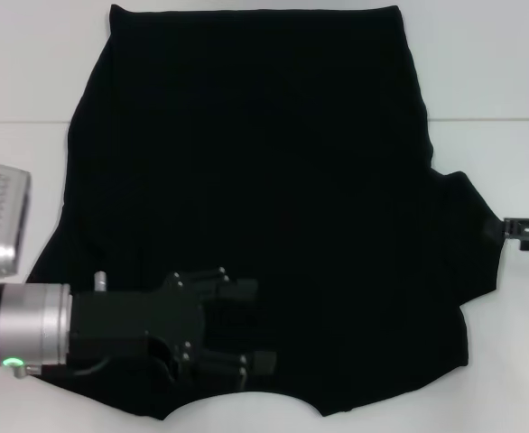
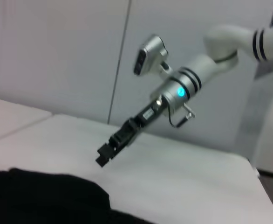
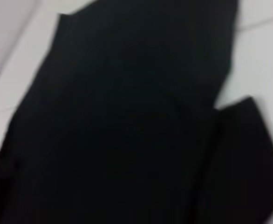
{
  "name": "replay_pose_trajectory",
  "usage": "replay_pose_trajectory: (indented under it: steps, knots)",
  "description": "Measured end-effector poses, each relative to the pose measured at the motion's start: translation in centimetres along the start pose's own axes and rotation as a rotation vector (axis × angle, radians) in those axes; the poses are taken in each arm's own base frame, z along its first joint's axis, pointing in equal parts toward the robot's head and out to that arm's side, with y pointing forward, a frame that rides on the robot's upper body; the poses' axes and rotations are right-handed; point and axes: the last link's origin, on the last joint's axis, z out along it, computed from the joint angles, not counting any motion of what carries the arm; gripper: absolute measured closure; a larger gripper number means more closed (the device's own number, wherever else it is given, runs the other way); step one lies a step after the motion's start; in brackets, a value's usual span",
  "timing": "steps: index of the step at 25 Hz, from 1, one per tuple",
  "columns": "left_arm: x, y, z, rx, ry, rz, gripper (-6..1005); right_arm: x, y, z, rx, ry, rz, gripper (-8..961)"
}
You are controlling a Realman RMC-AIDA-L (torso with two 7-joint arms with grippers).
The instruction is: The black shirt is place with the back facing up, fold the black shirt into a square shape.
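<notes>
Already at work on the near left, the left gripper (image 1: 237, 334) hangs low over the shirt (image 1: 264, 162), close to the counter's (image 1: 508, 72) near edge and just inward of the left sleeve. Its black body merges with the cloth, but the jaws are spread, not pinching fabric.

The shirt lies flat and spread across the middle of the counter, hem toward the far edge, curved neckline at the near edge. It looks unfolded so far, apart from the left sleeve region, which the arm hides.

On the right, the right gripper (image 1: 528, 231) sits at the tip of the right sleeve, near the counter's right edge, touching it or just beside it. In the left wrist view it (image 2: 109, 148) hovers slightly above the white surface. Its jaws are too small and dark to read, so their state cannot be told.

The risks, as I judge them:
- A pinch that takes only the top layer would drag one ply and leave a crooked fold.
- If one arm pulls before the other has a hold, the whole shirt may slide across the smooth counter instead of folding.
- The right sleeve tip is narrow, so a grasp there could miss or slip off.
</notes>
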Motion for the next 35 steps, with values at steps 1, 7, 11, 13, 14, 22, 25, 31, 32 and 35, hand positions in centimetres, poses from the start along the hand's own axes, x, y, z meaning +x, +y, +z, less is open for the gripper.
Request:
replay_pose_trajectory:
  steps: [1,7,11,13,14,22,25,31,32,35]
  knots:
    - [-0.1,0.0,0.2,-0.007,-0.017,0.005,57,0.1,-0.2,-0.2,0.012,0.007,0.010,45]
    - [-0.5,0.0,1.2,-0.037,-0.093,0.031,50,0.7,-0.9,-0.4,0.040,0.037,0.037,45]
    - [-0.6,-0.1,1.4,-0.035,-0.106,0.039,50,0.8,-0.5,0.4,0.036,0.054,0.037,45]
    - [-0.6,-0.2,1.5,-0.033,-0.107,0.041,50,0.9,-0.2,1.0,0.032,0.060,0.040,46]
    - [-0.6,-0.2,1.5,-0.032,-0.107,0.042,50,0.9,-0.2,1.3,0.032,0.062,0.042,46]
    - [-0.6,-0.3,1.3,-0.021,-0.105,0.040,50,0.8,-0.1,2.4,0.055,0.073,0.040,57]
    - [-0.6,-0.4,1.3,-0.019,-0.103,0.041,50,1.0,0.0,2.6,0.053,0.074,0.041,58]
    - [-0.5,-0.5,1.3,-0.014,-0.101,0.043,51,1.5,0.0,3.5,0.068,0.073,0.041,92]
    - [-0.5,-0.5,1.3,-0.013,-0.101,0.043,51,1.5,0.0,3.6,0.074,0.068,0.044,98]
    - [-0.5,-0.5,1.2,-0.011,-0.101,0.042,51,1.6,-0.2,3.8,0.084,0.053,0.051,115]
